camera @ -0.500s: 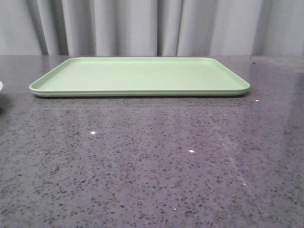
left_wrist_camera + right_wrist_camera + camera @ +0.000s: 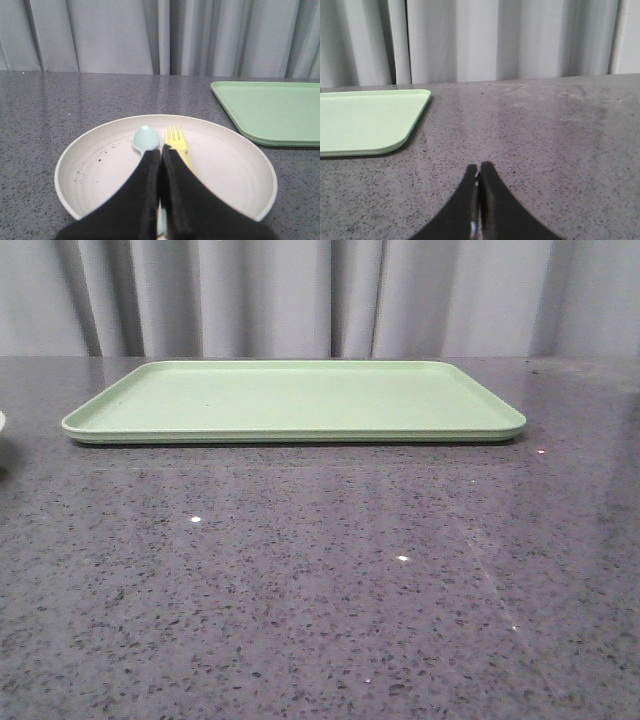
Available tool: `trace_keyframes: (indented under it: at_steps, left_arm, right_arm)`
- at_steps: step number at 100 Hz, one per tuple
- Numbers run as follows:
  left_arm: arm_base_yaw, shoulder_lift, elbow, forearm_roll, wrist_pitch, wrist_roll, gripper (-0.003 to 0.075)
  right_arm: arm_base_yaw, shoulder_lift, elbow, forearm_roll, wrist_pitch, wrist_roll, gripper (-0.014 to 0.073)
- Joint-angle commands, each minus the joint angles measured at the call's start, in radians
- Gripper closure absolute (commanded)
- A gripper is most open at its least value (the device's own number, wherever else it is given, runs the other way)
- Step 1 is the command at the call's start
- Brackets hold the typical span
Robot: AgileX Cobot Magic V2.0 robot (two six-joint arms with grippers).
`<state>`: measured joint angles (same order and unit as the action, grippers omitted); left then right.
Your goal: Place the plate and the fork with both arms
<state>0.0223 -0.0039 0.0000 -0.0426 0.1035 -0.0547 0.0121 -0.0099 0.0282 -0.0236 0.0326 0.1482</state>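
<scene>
1. Change check, front view vs half a sec ago: none seen. Light-green tray [image 2: 293,400] sits in the same spot toward the far edge of the tabletop [image 2: 320,580], nothing on it. Judgement: task not begun; no pick made.
2. Left gripper [image 2: 160,150]: fingers pressed together, nothing between them, hanging over the plate [image 2: 90,160].
3. Right gripper [image 2: 479,170]: fingers together, holding nothing, over bare tabletop on the tray's right side.
4. Plate: round, shallow, pale cream, plain floor. Lies toward the left edge, just beside the tray's left end, apart from it.
5. Fork [image 2: 176,142]: small, yellow, short tines, lying in the plate beside a pale blue spoon [image 2: 145,140]; handles hidden by fingers.
6. Judgement: both items need lifting out to the tray.
</scene>
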Motion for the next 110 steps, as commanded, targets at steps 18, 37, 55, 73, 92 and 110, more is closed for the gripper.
trace_keyframes:
  at_steps: [18, 37, 55, 73, 92, 110]
  left_arm:
    - [0.004, -0.032, 0.012, -0.009, -0.078, -0.001, 0.0741]
    - [0.004, -0.032, 0.012, -0.009, -0.083, -0.001, 0.0741]
    - [0.004, -0.032, -0.005, -0.009, -0.085, -0.001, 0.0741]
    - [0.004, -0.02, -0.097, -0.009, -0.063, -0.001, 0.0741]
    - [0.004, 0.059, -0.248, -0.009, 0.063, -0.001, 0.0741]
    - [0.004, 0.186, -0.418, -0.009, 0.172, -0.001, 0.0741]
  right_arm:
    - [-0.005, -0.025, -0.006, -0.012, -0.09, -0.004, 0.0646]
    - [-0.005, -0.025, -0.006, -0.012, -0.093, -0.004, 0.0646]
    - [-0.005, -0.024, -0.02, -0.012, -0.113, -0.004, 0.0646]
    - [-0.005, -0.012, -0.111, -0.012, 0.019, -0.004, 0.0652]
    - [-0.005, 0.056, -0.262, -0.012, 0.19, -0.004, 0.0652]
    - [-0.005, 0.175, -0.422, -0.012, 0.322, -0.004, 0.0652]
